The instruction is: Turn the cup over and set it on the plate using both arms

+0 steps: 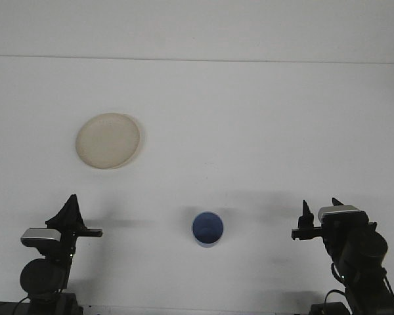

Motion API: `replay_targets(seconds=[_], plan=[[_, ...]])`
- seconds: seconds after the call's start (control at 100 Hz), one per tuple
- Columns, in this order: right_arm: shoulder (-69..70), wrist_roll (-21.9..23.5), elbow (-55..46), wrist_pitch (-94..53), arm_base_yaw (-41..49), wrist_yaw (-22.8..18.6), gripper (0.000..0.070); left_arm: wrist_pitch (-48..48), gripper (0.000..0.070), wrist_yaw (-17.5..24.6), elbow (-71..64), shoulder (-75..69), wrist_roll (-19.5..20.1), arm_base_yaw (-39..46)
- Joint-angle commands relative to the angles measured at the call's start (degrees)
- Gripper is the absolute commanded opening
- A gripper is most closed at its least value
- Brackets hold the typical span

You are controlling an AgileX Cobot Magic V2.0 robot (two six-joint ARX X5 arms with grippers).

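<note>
The left gripper point(70, 203) sat at the near left edge, its fingers seemingly pressed together on nothing. The right gripper point(318, 208) sat at the near right, fingers parted and empty. The blue cup point(207, 228) stood upright, mouth up, on the white table point(249, 118) between the two grippers, clear of both. The cream plate point(109, 140) lay bare, farther off, beyond the left gripper.

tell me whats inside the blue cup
The blue cup stands mouth-up on the table, showing only its blue inner wall and bottom. Nothing shows inside. Nothing covers it.
</note>
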Motion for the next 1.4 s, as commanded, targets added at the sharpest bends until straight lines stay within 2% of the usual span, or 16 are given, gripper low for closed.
replay_targets(seconds=[0.0,0.2,1.04,1.21,1.39], plan=[[-1.05,0.22,0.39,4.00,0.20,-0.09,0.0483,0.76,0.0011,-0.09,-1.09,-0.11,-0.15,-0.11],[-0.59,-3.04,0.37,8.24,0.15,1.81,0.0481,0.76,0.0011,-0.11,-1.09,-0.11,-0.15,-0.11],[0.70,-2.86,0.39,8.79,0.13,1.84,0.0481,0.85,0.0011,-0.11,-1.05,-0.11,-0.44,-0.11],[0.70,-2.86,0.39,8.81,0.13,1.84,0.0481,-2.97,0.0011,-0.09,1.81,-0.11,-2.58,-0.11],[0.70,-2.86,0.39,8.81,0.13,1.84,0.0481,-11.41,0.0011,-0.04,10.95,1.01,-3.21,-0.11]])
